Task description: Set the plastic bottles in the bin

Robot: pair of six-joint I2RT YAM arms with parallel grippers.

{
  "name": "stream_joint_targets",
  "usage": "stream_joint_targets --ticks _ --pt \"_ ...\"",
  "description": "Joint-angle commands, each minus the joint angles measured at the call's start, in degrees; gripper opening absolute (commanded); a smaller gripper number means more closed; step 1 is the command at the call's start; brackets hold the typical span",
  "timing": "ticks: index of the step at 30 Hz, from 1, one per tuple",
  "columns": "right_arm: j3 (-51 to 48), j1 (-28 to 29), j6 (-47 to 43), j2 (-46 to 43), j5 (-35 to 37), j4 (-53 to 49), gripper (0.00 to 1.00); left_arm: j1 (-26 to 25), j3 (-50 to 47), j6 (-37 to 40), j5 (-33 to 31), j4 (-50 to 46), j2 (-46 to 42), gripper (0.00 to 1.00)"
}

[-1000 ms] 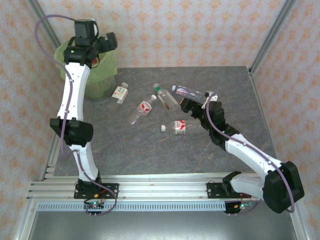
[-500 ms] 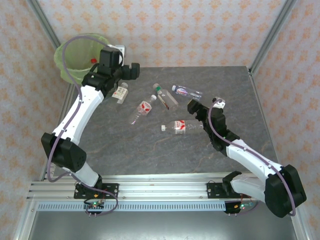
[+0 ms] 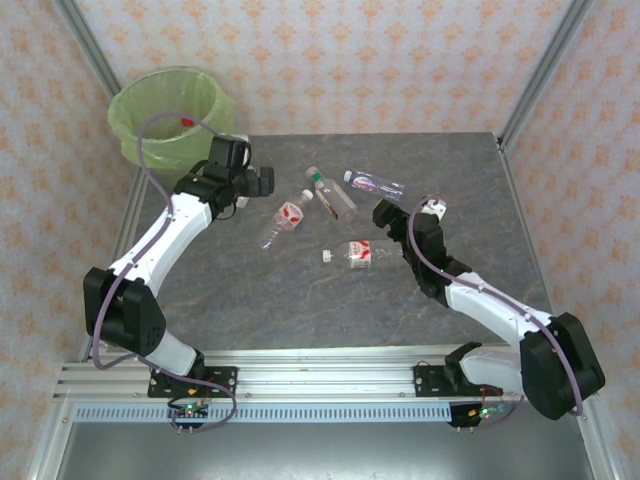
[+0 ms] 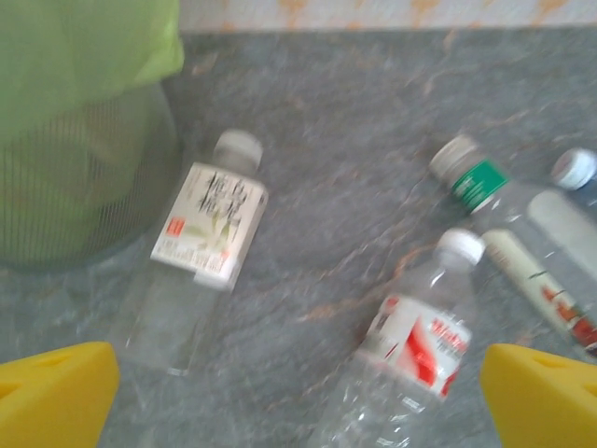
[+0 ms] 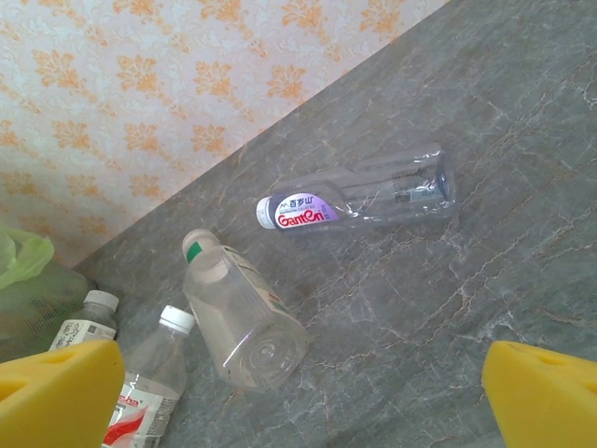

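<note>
Bin [image 3: 130, 130] far left; bottles [image 3: 285, 220] lie on table [image 3: 300, 300], right of bin. Left gripper [image 3: 245, 190] wide open above white-label bottle [image 4: 201, 243] just beside bin: round bottle may roll away on closing. Right gripper [image 3: 388, 215] open, well right of bin; may knock purple-label bottle [image 5: 364, 201].

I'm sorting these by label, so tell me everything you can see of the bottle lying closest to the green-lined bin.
The bottle is small, clear plastic and looks empty, with a pale grey-white cap and a white label bearing dark characters, a green sprig and a small red mark. It lies on its side on the grey marbled table, cap pointing away from the left wrist camera, close beside the bin; whether they touch is unclear. Nothing holds it.
</note>
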Motion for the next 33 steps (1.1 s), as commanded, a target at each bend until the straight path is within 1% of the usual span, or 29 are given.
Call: stream_joint_targets --ticks 1,7,9,11,15,18,20,25,33 --pt "2.6 -0.1 0.7 1.5 -0.1 0.5 0.99 -0.2 -4.6 -2.3 -4.1 0.2 -1.4 1.0" --pt "3.5 -0.2 1.4 3.2 -1.4 0.4 0.99 -0.2 -13.4 -2.2 -8.6 8.8 -1.2 1.0" --pt "3.8 -0.2 1.4 3.4 -1.6 0.1 0.99 0.5 -13.8 -3.0 -8.9 9.1 0.6 1.0" --pt "4.0 -0.1 1.2 3.2 -1.7 -0.2 0.99 1.8 -13.8 -3.3 -7.8 8.7 2.4 1.0" --pt "3.9 -0.1 1.2 2.7 -1.4 -0.5 0.99 4.3 -14.2 -2.7 -8.8 9.3 4.7 1.0" --pt "3.8 -0.2 1.1 2.8 -1.2 -0.6 0.99 6.6 -13.8 -1.8 -6.6 9.5 6.7 1.0" --pt "4.0 -0.1 1.2 2.8 -1.3 -0.6 0.99 8.3 -13.7 -1.6 -3.1 10.0 8.0 1.0" --pt "4.2 -0.1 1.1 3.0 -1.2 -0.7 0.99 10.8 -11.8 -2.4 -2.5 9.3 10.7 1.0" --pt "4.4 -0.2 1.1 3.4 -1.0 -0.5 0.99 11.2 -4.3 -2.5 -2.0 2.8 17.6 1.0"
